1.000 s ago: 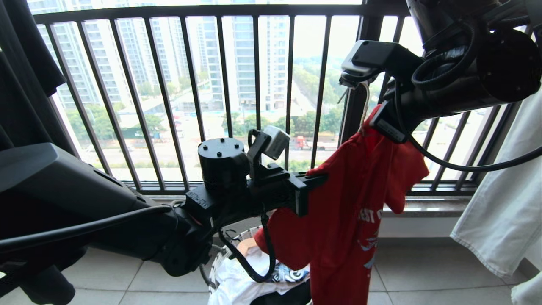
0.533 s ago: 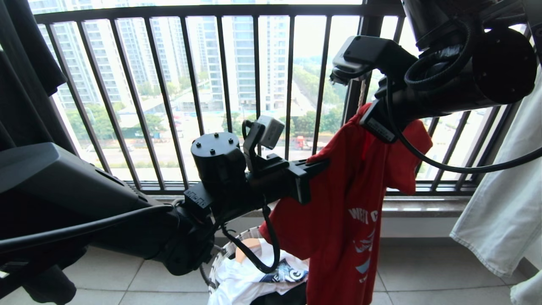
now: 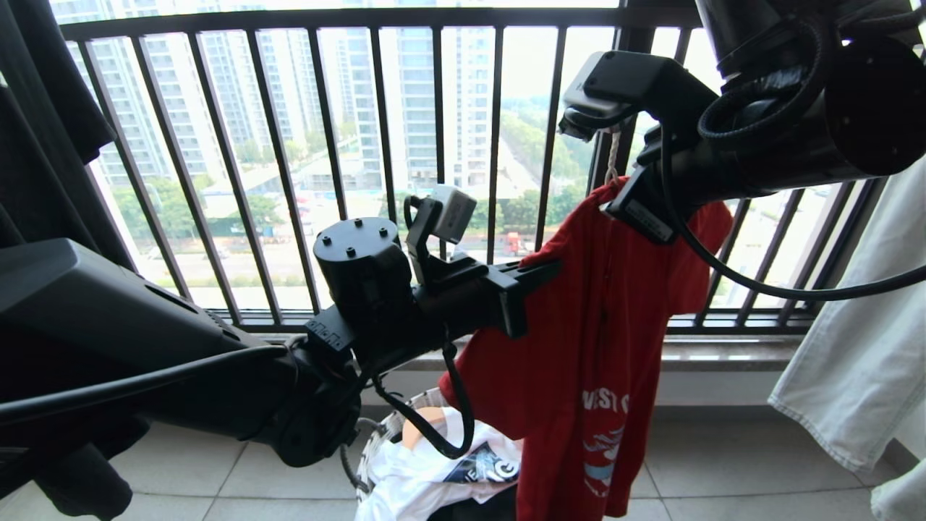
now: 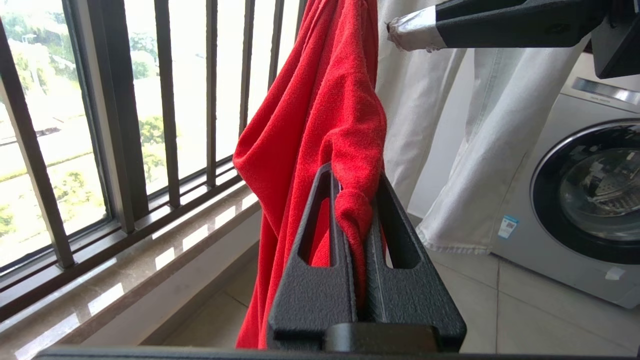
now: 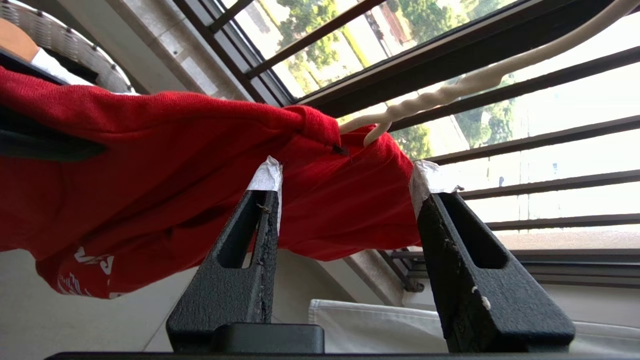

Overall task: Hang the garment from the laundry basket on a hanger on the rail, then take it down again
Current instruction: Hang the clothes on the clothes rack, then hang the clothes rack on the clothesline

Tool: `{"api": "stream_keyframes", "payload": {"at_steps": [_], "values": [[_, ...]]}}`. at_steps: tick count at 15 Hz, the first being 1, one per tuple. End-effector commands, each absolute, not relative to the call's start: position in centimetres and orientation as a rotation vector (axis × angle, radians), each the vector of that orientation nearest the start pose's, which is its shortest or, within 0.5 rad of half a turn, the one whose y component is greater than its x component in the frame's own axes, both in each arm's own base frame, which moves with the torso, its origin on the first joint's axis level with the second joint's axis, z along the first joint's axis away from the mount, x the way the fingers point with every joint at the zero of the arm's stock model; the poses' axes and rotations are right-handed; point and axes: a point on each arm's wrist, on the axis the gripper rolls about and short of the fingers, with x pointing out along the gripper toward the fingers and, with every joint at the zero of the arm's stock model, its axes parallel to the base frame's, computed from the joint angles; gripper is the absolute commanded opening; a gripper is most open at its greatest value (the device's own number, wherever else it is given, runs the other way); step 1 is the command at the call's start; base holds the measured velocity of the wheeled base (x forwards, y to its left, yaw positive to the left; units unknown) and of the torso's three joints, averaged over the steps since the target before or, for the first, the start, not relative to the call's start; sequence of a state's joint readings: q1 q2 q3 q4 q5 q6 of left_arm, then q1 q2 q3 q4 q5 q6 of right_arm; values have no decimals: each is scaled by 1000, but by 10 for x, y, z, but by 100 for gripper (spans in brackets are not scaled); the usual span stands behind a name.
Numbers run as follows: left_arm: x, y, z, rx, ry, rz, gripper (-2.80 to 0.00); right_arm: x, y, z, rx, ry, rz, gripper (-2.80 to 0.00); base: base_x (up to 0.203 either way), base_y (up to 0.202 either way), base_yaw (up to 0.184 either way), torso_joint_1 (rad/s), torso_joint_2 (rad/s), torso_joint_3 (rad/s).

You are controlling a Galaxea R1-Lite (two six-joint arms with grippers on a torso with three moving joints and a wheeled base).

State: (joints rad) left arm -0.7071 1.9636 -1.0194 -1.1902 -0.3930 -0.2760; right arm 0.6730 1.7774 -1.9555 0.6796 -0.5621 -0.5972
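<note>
In front of the window bars, the garment (image 3: 593, 347) hangs lengthwise off the hanger (image 5: 450, 90), draped straight down above the laundry basket (image 3: 376, 441). The left gripper (image 4: 356, 200) is clamped on a fold of its sleeve edge, reaching in level from the side. The right gripper (image 5: 345, 175), fingers apart, sits just under the collar beside the hanger's twisted neck (nearer arm for regrasping there); no rail in view

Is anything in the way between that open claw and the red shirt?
Nothing visible is. The right gripper stands open with the red T-shirt directly ahead of its fingertips, just below the hanger neck. The left gripper already pinches a fold of it.
</note>
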Motion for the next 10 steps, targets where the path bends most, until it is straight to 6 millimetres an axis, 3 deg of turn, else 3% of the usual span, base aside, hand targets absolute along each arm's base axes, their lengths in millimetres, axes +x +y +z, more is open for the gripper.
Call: {"api": "stream_keyframes", "payload": {"at_steps": [1, 6, 7, 10], "values": [[282, -245, 212, -291, -131, -1113, -280, 239, 176, 357, -882, 367, 227, 0, 0, 0, 0, 0, 0, 0], [289, -226, 232, -344, -169, -1077, -280, 203, 146, 377, -878, 368, 226, 0, 0, 0, 0, 0, 0, 0], [288, -222, 237, -355, -177, -1076, -280, 193, 137, 380, -879, 380, 226, -280, 0, 0, 0, 0, 0, 0], [280, -215, 250, -377, -175, -1087, -280, 189, 118, 381, -764, 427, 254, -280, 0, 0, 0, 0, 0, 0]]}}
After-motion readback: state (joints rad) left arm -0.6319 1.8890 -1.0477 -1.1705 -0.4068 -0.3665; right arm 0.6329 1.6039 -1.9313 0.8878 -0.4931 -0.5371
